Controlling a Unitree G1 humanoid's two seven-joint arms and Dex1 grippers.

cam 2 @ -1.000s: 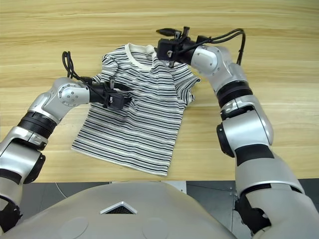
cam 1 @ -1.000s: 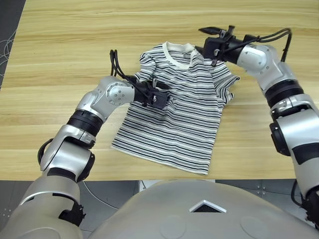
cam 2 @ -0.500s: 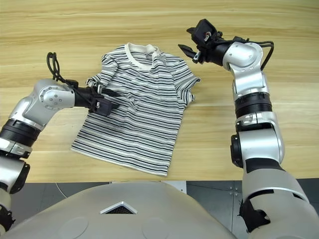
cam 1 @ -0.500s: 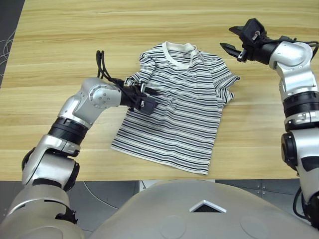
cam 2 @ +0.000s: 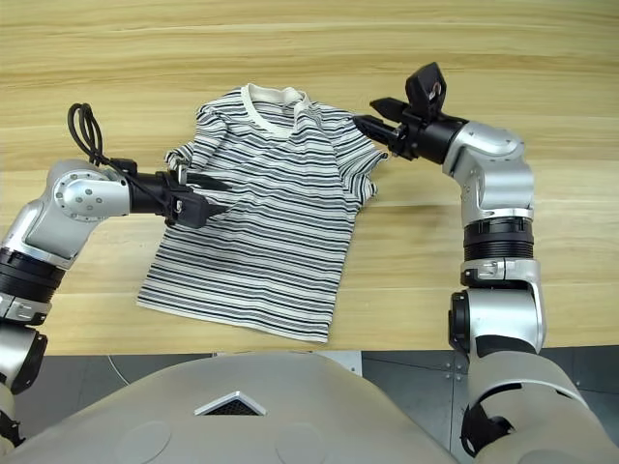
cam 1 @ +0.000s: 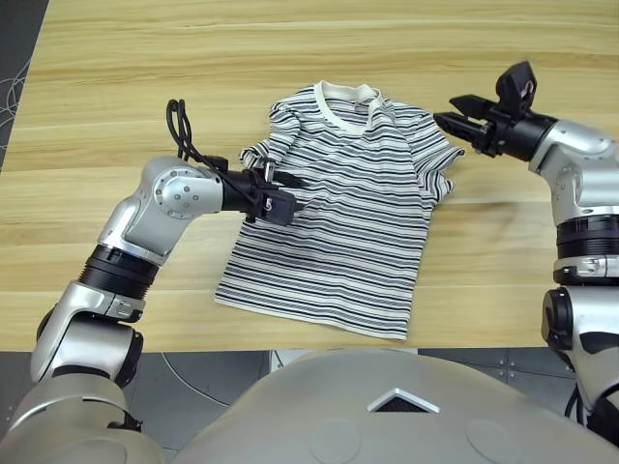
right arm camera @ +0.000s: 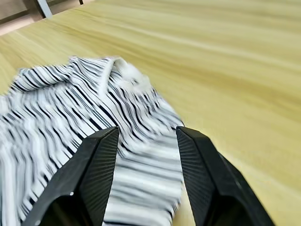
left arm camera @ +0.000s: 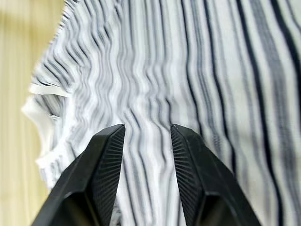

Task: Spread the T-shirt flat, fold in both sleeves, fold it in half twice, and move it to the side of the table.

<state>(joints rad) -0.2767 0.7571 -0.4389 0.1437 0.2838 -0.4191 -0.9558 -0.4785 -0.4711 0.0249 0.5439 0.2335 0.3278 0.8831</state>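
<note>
No writing to read
The T-shirt point(cam 1: 338, 222) carries only dark and light stripes with a plain cream collar, and the wooden table point(cam 1: 116, 77) shows nothing but its grain; no letter, number, label or sign can be made out on either

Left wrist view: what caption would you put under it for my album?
Open left gripper poised over the striped T-shirt on the wooden table.
</note>
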